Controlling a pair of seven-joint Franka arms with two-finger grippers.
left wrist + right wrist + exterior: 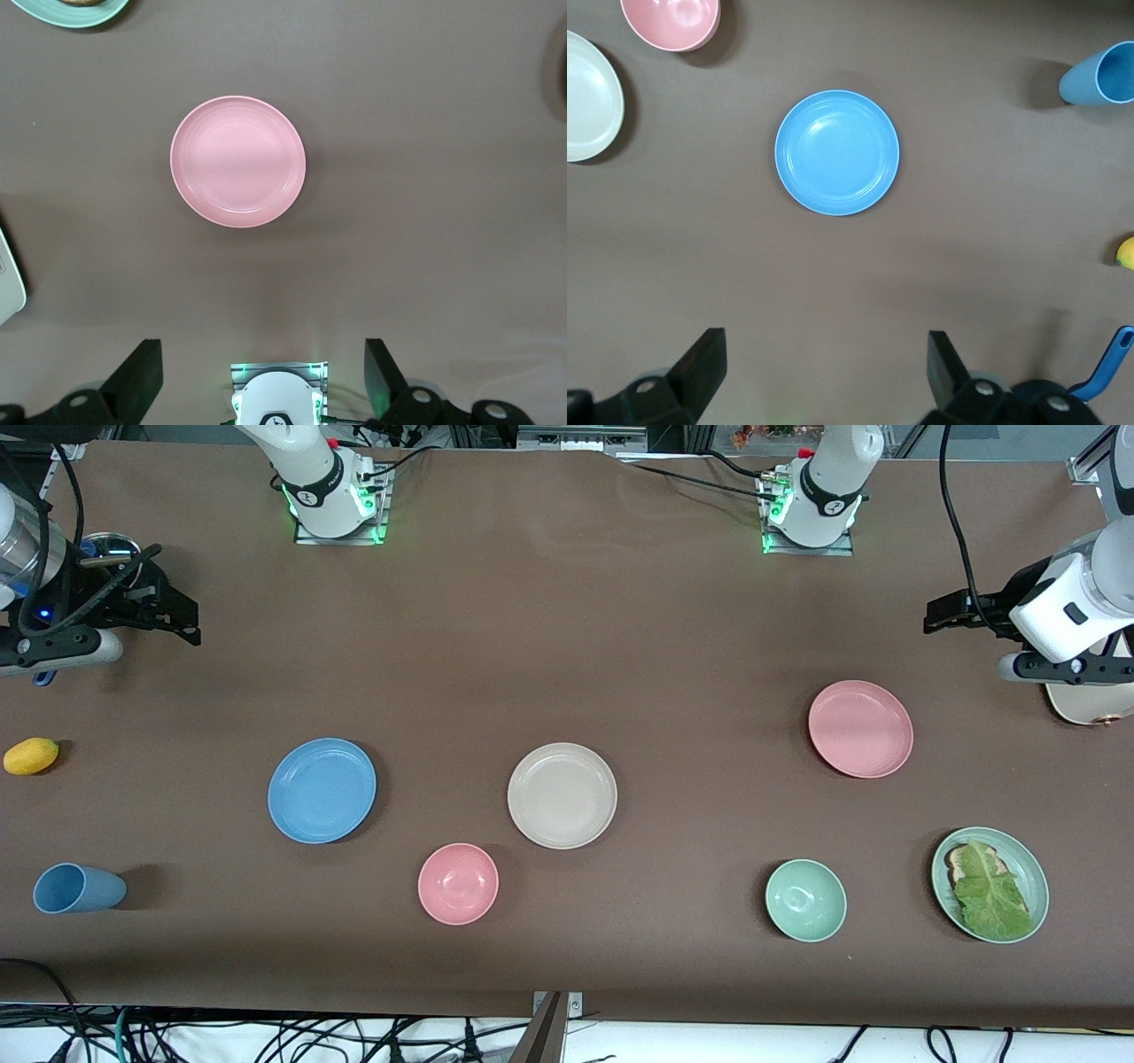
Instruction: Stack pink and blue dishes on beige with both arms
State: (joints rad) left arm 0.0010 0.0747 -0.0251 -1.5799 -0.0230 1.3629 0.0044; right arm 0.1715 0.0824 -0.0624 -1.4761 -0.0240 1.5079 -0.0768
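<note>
So far nothing is stacked: the left gripper and right gripper hang wide open and empty at their own table ends. The flat round pink plate lies toward the left arm's end. The matching blue plate lies toward the right arm's, with the bare cream-beige plate between them; no writing is readable.

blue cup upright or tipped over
Upright: the blue cup stands on its base on the table, its open mouth facing up.
</note>
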